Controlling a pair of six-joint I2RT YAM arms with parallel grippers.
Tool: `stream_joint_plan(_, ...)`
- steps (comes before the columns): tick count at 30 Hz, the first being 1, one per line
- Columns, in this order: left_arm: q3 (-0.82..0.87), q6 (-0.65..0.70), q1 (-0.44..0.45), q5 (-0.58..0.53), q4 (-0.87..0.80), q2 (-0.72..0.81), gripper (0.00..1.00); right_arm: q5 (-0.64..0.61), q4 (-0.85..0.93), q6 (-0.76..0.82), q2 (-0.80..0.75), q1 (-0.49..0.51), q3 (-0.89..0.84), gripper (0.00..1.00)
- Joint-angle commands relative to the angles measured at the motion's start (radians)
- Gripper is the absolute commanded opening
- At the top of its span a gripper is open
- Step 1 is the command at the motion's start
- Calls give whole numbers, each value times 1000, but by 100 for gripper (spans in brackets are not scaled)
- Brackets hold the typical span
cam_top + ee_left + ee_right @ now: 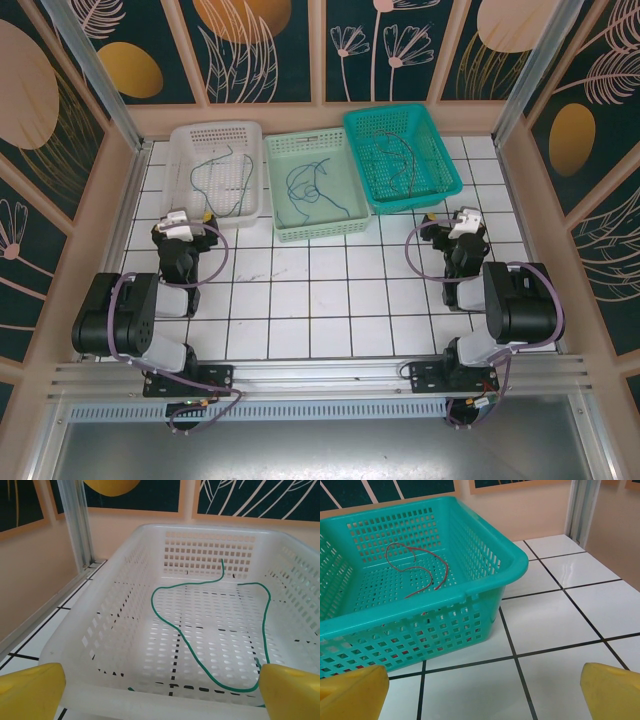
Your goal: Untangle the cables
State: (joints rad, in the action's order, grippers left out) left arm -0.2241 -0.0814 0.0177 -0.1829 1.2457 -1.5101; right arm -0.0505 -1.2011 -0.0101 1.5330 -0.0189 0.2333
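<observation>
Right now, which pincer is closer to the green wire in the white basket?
Left. The left pincer sits open just in front of the white basket holding the green wire; the right pincer is far off to the side, in front of the teal basket.

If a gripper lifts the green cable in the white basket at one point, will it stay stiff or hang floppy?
Probably floppy: the green cable lies in loose curves, so its ends would likely droop. It looks very thin, so probably light and hard to pinch. An end might catch in the holes of the white basket.
</observation>
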Motion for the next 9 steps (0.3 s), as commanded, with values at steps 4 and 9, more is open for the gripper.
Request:
stream_joint_plan(4, 0, -13, -9, -9, 48, -9, 99, 21, -49, -11, 7, -6, -2, 99)
stream_joint_plan(9, -1, -12, -9, -7, 47, -9, 99, 21, -50, -13, 6, -6, -3, 99)
